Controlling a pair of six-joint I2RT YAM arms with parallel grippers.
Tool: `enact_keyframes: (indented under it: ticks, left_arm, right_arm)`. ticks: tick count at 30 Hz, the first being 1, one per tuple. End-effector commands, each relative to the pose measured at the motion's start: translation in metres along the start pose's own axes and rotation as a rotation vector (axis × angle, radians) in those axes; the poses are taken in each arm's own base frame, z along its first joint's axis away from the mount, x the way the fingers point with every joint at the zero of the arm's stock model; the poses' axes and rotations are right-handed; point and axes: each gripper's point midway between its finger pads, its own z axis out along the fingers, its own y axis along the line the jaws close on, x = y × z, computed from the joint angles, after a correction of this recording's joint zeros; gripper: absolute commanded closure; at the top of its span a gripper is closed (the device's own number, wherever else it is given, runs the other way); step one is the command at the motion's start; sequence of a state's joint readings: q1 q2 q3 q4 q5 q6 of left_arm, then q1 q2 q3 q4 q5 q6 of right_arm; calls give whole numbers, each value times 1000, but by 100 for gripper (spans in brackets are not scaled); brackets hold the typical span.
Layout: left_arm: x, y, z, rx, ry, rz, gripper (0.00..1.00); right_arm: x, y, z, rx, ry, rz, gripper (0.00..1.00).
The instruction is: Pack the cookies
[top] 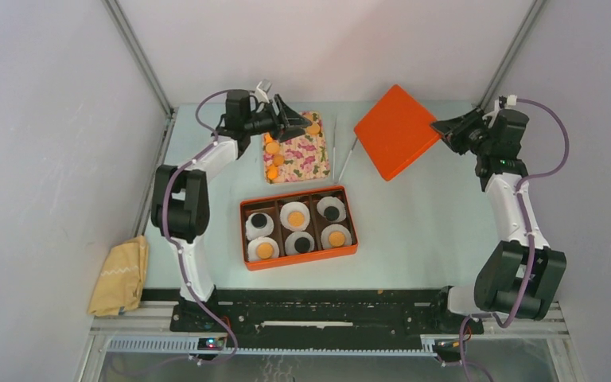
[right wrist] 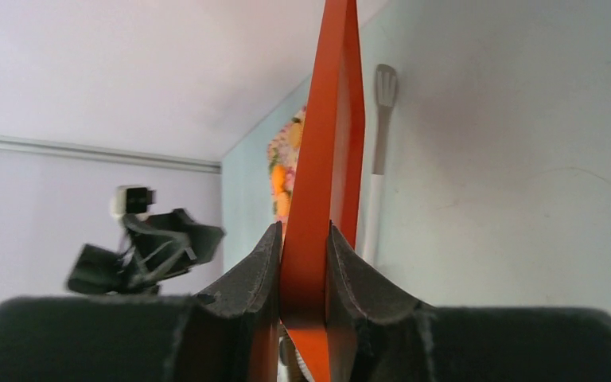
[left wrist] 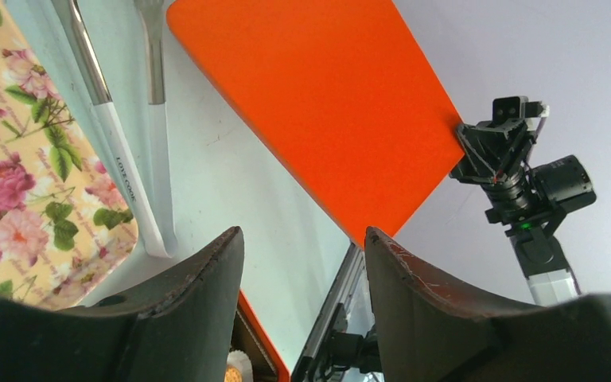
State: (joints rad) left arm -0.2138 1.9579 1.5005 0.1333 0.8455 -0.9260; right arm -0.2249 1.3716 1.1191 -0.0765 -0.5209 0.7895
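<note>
An orange box (top: 244, 231) holds white fluted cups, each with a cookie: three orange-tan cookies (top: 264, 250) and three black cookies (top: 258, 220). Several more orange-tan cookies (top: 272, 147) lie on the floral tray (top: 302, 155). My right gripper (top: 444, 130) is shut on the edge of the orange lid (top: 394, 130), which it holds tilted above the table; the lid (right wrist: 322, 183) stands edge-on between the jaws in the right wrist view. My left gripper (top: 296, 119) is open and empty above the tray's far end; its fingers (left wrist: 207, 278) frame bare table.
White-handled tongs (top: 348, 155) lie between tray and lid; they also show in the left wrist view (left wrist: 127, 171). A yellow cloth (top: 119, 274) lies at the near left edge. Grey walls close in the table.
</note>
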Motion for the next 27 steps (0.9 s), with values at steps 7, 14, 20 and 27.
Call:
enact_keyframes:
  ticks: [7,14,20,27]
  left_arm:
    - [23,-19,34,233,33,-29,34]
    - [23,-28,27,395,-4,-111,31]
    - [23,-35,16,531,-23,-207,30]
    - [35,-31,8,494,-42,-198,37]
  right_arm:
    - [-7,78,-17,-419,82,170,100]
    - [17,82,-20,-536,217,285,100]
    - [44,82,-19,-562,332,340,100]
    - [84,74,-11,-527,450,330,100]
